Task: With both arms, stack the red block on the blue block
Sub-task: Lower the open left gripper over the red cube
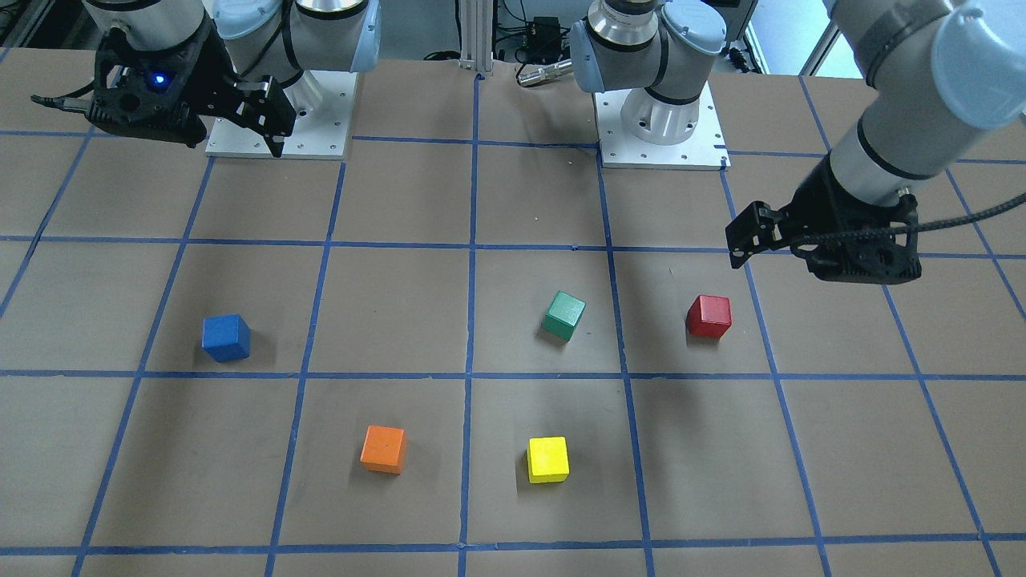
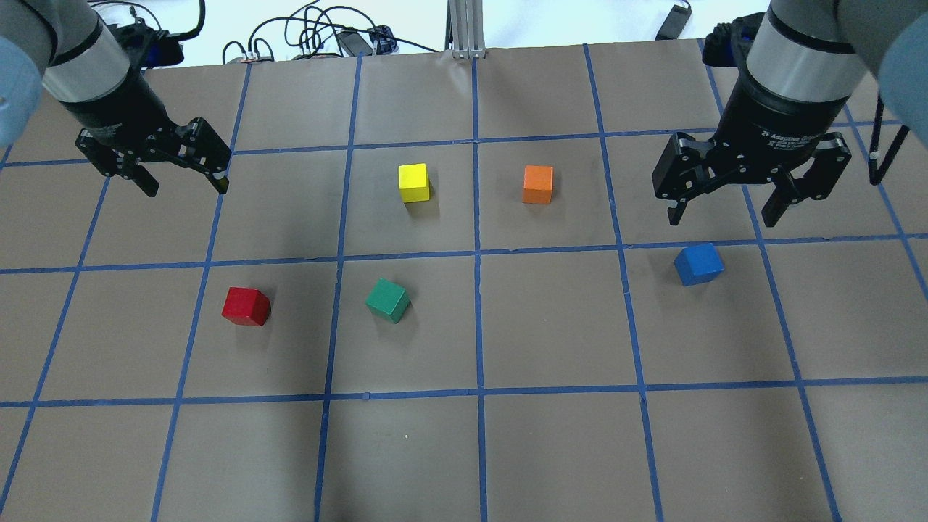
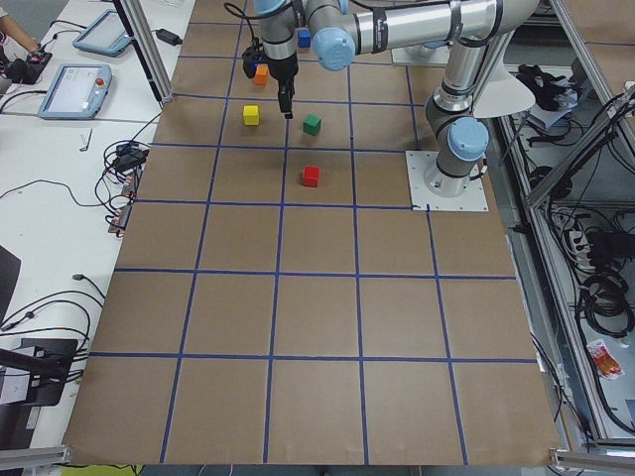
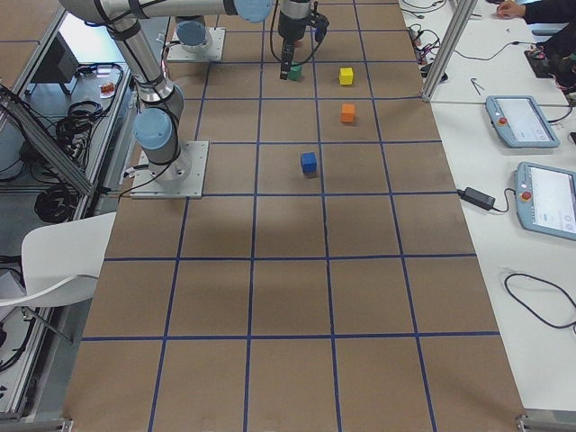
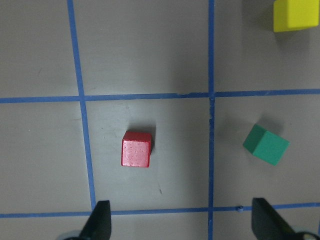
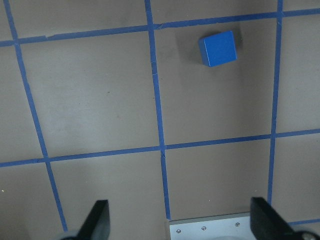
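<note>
The red block (image 2: 246, 306) sits on the brown table, left of centre in the overhead view, and also shows in the front view (image 1: 708, 316) and the left wrist view (image 5: 136, 152). My left gripper (image 2: 185, 188) hovers open and empty above the table, beyond the red block and a little to its left. The blue block (image 2: 698, 264) sits on the right side, and shows in the front view (image 1: 226, 337) and the right wrist view (image 6: 218, 48). My right gripper (image 2: 721, 216) hovers open and empty above the table, short of the blue block.
A green block (image 2: 388, 300) lies just right of the red one. A yellow block (image 2: 414, 183) and an orange block (image 2: 537, 184) lie farther out near the middle. The arms' white base plates (image 1: 665, 148) stand at the robot's edge of the table.
</note>
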Controlling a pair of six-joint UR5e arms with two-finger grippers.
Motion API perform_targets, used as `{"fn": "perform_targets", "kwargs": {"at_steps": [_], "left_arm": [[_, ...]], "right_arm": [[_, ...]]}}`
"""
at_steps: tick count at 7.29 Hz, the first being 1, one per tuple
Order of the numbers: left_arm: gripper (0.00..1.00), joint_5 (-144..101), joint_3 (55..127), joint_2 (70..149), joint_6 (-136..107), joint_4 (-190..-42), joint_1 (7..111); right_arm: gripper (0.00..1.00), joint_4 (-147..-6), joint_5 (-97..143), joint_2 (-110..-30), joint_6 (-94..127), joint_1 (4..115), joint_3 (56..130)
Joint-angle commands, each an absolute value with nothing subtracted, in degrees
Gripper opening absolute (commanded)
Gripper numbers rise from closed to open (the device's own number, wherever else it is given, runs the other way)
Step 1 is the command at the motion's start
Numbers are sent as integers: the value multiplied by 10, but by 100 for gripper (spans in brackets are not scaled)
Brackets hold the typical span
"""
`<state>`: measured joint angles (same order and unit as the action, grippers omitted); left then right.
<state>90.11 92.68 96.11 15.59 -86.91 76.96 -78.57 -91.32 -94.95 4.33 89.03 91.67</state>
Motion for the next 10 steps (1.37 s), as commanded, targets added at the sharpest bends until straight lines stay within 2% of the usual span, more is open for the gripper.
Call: {"fn": "perform_targets", "kwargs": {"at_steps": [1,3,10], "left_arm": [[100,906,1009,983,217,-792,750],[100,907,1102,1000,232,-662,750],[100,933,1203,1038,258,-545,746]], "right_arm": [[100,-786,-913,-950,43,890,917],[100,-786,-913,-950,44,890,917],[100,-785,-914,-950,42,889,920]]}}
